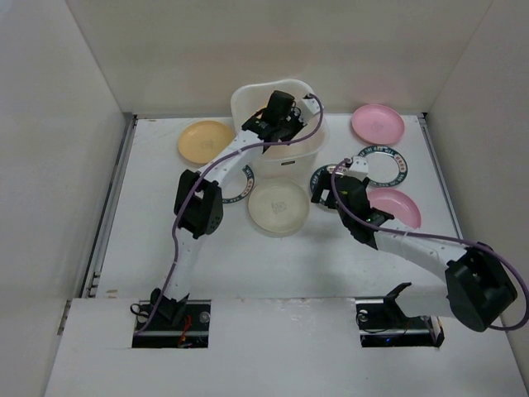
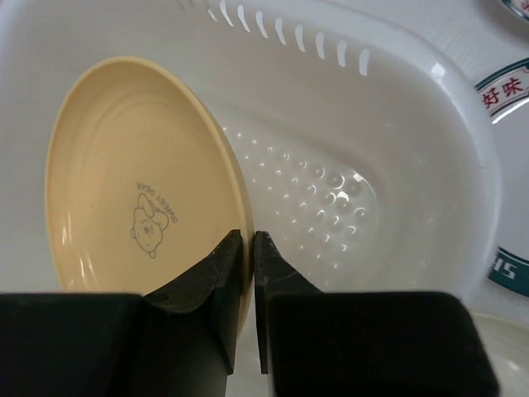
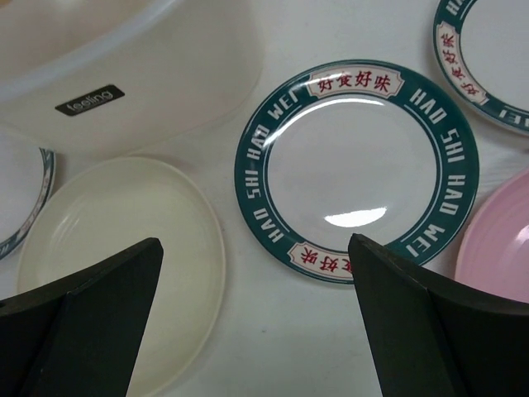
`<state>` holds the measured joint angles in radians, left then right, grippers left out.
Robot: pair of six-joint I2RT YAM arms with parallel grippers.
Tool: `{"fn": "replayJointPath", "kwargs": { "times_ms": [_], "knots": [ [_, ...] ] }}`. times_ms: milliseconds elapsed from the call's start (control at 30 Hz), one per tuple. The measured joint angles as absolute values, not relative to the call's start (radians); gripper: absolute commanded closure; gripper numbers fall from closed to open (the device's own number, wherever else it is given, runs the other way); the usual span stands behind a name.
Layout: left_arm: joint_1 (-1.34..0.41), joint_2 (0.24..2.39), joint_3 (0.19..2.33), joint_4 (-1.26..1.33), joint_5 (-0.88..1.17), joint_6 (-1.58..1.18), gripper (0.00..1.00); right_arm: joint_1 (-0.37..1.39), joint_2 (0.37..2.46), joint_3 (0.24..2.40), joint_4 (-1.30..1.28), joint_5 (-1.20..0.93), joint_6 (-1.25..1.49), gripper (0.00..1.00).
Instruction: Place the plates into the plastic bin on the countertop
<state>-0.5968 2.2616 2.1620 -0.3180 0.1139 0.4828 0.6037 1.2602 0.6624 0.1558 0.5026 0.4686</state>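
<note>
The plastic bin [image 1: 248, 103] stands at the back middle of the countertop [image 1: 149, 231]. My left gripper [image 1: 277, 116] reaches into it, shut on the rim of a yellow-orange plate [image 2: 124, 182] that stands on edge against the bin wall [image 2: 397, 99]. My right gripper [image 3: 254, 246] is open and empty, low over the countertop between the cream plate [image 3: 116, 240] and a teal-rimmed plate [image 3: 355, 165]. In the top view it [image 1: 335, 192] hovers over that teal-rimmed plate [image 1: 319, 177], right of the cream plate [image 1: 278, 207].
On the countertop lie a second yellow-orange plate [image 1: 206, 141], two pink plates [image 1: 378, 124] [image 1: 397, 207], a teal-rimmed plate [image 1: 384, 165], and another [image 1: 240, 188] partly hidden by the left arm. White walls close the sides and back.
</note>
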Motion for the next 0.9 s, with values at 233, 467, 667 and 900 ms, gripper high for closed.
{"fn": "replayJointPath", "kwargs": {
  "times_ms": [233, 467, 667, 900],
  "knots": [
    [-0.532, 2.400, 2.223, -0.319, 0.213, 0.527, 0.88, 0.604, 1.322, 0.662, 0.156, 0.467, 0.481, 0.00],
    [-0.498, 2.439, 2.223, -0.307, 0.254, 0.540, 0.59, 0.609, 1.384, 0.664, 0.155, 0.451, 0.488, 0.00],
    [-0.519, 2.402, 2.155, -0.212, 0.249, 0.526, 0.10, 0.610, 1.365, 0.692, 0.096, 0.452, 0.481, 0.00],
    [-0.595, 2.099, 1.901, -0.086, 0.116, 0.456, 0.00, 0.599, 1.192, 0.765, -0.086, 0.529, 0.441, 0.00]
  ]
}}
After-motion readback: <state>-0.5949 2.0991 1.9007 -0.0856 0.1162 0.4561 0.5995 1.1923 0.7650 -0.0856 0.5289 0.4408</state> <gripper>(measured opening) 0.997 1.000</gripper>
